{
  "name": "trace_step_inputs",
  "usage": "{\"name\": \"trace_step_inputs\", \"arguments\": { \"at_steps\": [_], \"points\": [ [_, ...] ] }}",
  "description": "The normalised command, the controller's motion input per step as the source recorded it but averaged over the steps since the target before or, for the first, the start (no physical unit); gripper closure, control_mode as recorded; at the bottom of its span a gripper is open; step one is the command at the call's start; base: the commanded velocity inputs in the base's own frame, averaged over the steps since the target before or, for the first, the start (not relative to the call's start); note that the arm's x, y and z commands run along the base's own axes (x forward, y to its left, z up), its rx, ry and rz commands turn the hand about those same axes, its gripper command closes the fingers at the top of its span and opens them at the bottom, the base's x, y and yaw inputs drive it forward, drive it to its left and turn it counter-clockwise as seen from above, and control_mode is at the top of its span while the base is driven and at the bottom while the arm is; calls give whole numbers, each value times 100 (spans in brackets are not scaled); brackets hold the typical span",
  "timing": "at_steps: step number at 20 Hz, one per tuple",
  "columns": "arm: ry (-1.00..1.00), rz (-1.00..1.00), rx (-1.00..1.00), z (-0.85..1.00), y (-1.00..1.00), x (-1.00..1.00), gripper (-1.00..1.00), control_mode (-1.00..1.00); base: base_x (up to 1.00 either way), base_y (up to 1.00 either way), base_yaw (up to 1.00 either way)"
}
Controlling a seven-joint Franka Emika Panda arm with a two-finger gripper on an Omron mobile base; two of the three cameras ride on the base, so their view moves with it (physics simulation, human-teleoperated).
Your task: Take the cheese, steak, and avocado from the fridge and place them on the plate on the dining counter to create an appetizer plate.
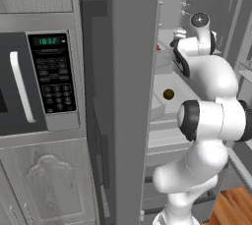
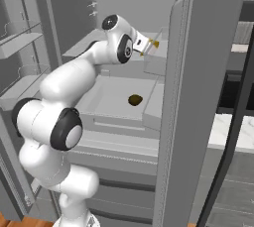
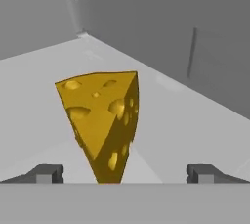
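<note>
Cheese wedge framed between wide-spread pincer tips inside the open fridge.

In the hand view the cheese [image 3: 102, 120] is seen as a deep yellow wedge pitted with oval holes, stood on a pale grey fridge shelf [image 3: 44, 96], its narrow edge turned toward the camera. The pincer [image 3: 124, 173] is held wide, its dark tips set well apart on either side, nothing being gripped. On a lower shelf [image 2: 111, 97] of the fridge [image 2: 198, 72] the avocado [image 2: 135, 100] is found, a small dark olive ball.
</note>
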Motion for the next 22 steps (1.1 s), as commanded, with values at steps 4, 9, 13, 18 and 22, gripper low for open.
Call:
{"name": "trace_step_inputs", "arguments": {
  "at_steps": [4,9,13,18,22],
  "points": [
    [-2,0,0,-4,-10,27,-100,-100,0,0,0],
    [-2,0,0,-5,-11,26,-100,-100,0,0,0],
    [-3,0,0,-8,-10,24,-100,-100,0,0,0],
    [-4,0,0,-10,-7,20,-100,-100,0,0,0],
    [-6,0,0,-16,-3,11,-100,-100,0,0,0]
  ]
}}
